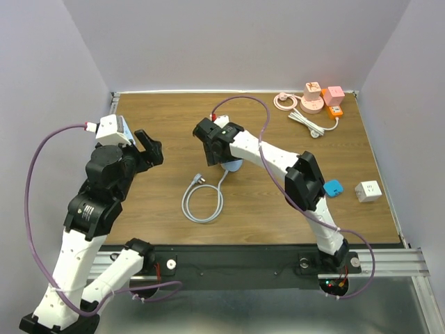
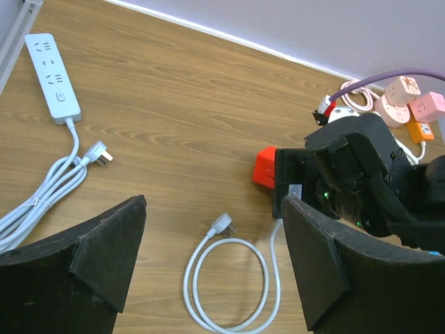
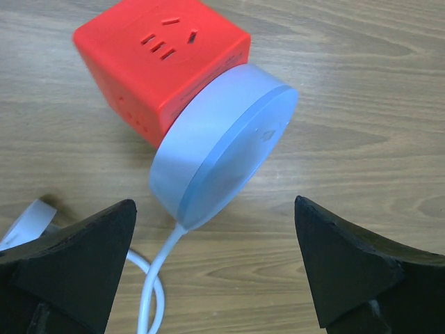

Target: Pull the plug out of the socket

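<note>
A red cube plug lies on the wooden table, set into the face of a round light-blue socket. The socket's white cable runs off into a coil that ends in a free white pin plug. My right gripper is open, just above the round socket, one finger on each side and not touching it. My left gripper is open and empty, raised over the left of the table. The red cube also shows in the left wrist view, beside the right arm.
A white power strip with its bundled cable lies at the far left. Pink round and cube sockets, an orange adapter and a white cable sit at the back right. A blue adapter and a white cube lie at the right.
</note>
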Controlling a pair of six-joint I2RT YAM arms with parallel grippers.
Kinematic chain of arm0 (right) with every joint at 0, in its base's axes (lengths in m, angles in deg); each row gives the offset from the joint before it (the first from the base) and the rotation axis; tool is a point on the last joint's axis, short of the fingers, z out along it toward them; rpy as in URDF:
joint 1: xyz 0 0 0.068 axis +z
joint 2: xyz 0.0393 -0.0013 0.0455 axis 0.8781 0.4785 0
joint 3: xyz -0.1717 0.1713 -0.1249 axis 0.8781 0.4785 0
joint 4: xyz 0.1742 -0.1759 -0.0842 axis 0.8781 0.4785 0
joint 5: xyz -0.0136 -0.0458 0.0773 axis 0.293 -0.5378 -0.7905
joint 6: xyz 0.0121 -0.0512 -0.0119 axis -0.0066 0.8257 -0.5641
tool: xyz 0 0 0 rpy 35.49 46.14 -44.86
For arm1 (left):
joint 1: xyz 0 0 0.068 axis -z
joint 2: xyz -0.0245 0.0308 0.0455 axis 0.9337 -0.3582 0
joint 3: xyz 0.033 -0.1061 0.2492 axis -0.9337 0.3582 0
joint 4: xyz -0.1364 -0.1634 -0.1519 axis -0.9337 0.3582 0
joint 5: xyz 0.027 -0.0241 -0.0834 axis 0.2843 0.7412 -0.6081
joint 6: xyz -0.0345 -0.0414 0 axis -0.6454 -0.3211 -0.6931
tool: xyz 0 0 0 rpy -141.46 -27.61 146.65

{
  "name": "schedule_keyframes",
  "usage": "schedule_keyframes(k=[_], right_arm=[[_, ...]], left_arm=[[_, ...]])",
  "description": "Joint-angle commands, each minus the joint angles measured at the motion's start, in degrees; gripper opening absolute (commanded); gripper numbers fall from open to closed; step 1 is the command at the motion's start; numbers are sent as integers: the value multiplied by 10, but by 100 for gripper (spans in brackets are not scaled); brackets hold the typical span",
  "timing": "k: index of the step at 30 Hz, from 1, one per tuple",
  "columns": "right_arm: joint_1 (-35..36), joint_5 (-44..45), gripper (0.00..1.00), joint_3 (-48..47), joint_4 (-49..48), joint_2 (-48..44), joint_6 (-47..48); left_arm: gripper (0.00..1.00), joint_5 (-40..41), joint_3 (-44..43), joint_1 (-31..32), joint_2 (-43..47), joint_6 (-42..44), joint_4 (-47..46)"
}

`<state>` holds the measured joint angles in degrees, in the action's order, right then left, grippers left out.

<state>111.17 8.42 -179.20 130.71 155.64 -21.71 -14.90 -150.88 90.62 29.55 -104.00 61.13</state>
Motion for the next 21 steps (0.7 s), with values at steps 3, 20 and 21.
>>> schedule_keyframes(k=[3,20,21], right_arm=[[-19,-3,100,-24,11,21,22],[-63,-68,27,-32,4,32,-10],[-65,-74,18,-14,1,21,-19]], left_arm=[[90,26,-11,-4,18,0,9],[90,31,-4,-4,26,1,11],[90,32,-4,-4,26,2,11]])
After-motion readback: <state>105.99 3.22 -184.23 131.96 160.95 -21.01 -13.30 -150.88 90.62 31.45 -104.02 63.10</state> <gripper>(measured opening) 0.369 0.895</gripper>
